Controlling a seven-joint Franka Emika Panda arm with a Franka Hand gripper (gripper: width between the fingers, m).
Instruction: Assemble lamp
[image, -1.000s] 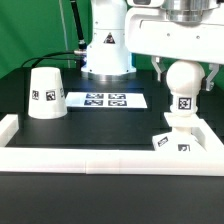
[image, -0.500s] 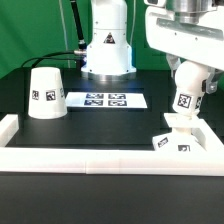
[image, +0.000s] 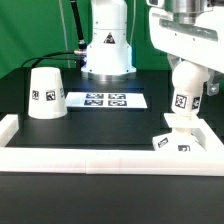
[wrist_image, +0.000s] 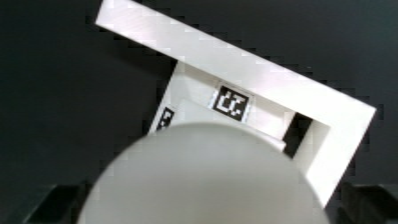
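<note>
The white ball bulb stands with its neck down on the low square base block at the exterior view's right, leaning a little. My gripper is open around the bulb's ball from above. In the wrist view the bulb fills the space between the dark fingers, with the tagged base beyond it. The truncated-cone shade stands alone at the exterior view's left.
The marker board lies in the middle in front of the arm's white pedestal. A long white border rail runs along the front, with raised ends at both sides; its corner shows in the wrist view.
The hand has turned and shifted slightly toward the exterior view's right. The bulb has turned with it, its tag now more tilted. Base and shade have not moved.
</note>
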